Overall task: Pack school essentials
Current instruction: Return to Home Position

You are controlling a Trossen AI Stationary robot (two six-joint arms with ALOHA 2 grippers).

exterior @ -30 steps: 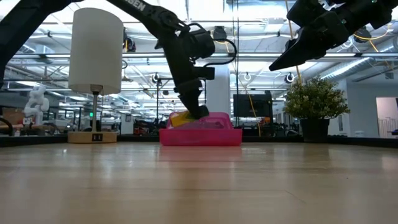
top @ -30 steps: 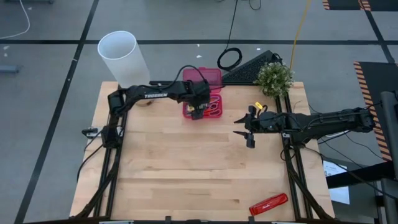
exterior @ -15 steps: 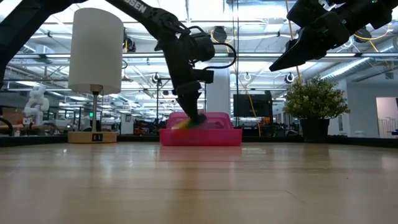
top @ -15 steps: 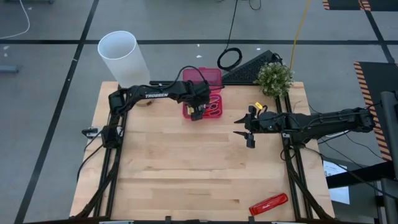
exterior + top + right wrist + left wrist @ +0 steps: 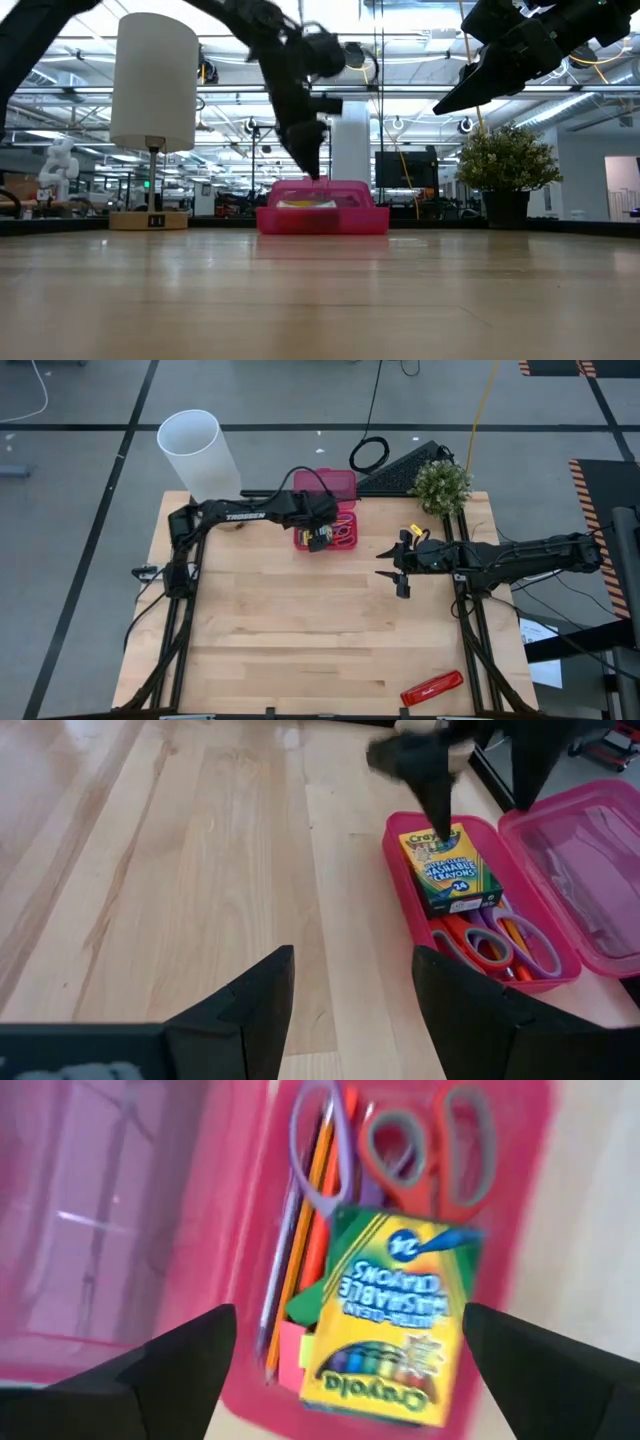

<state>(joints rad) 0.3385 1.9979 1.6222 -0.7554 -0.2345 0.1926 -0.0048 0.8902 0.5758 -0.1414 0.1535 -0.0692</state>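
My left gripper (image 5: 345,1345) hangs wide open and empty over the case (image 5: 301,541), where the crayon box (image 5: 395,1320) lies on scissors (image 5: 432,1155) and pencils (image 5: 300,1240). It looks light, stiff cardboard; I'd pinch its long edges.

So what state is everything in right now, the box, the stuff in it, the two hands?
pink case: lid open, flat on table.
crayon box: lying inside case, released.
scissors: in case, blades under crayon box.
left hand: open, above case.
right hand: open, empty, raised off table.
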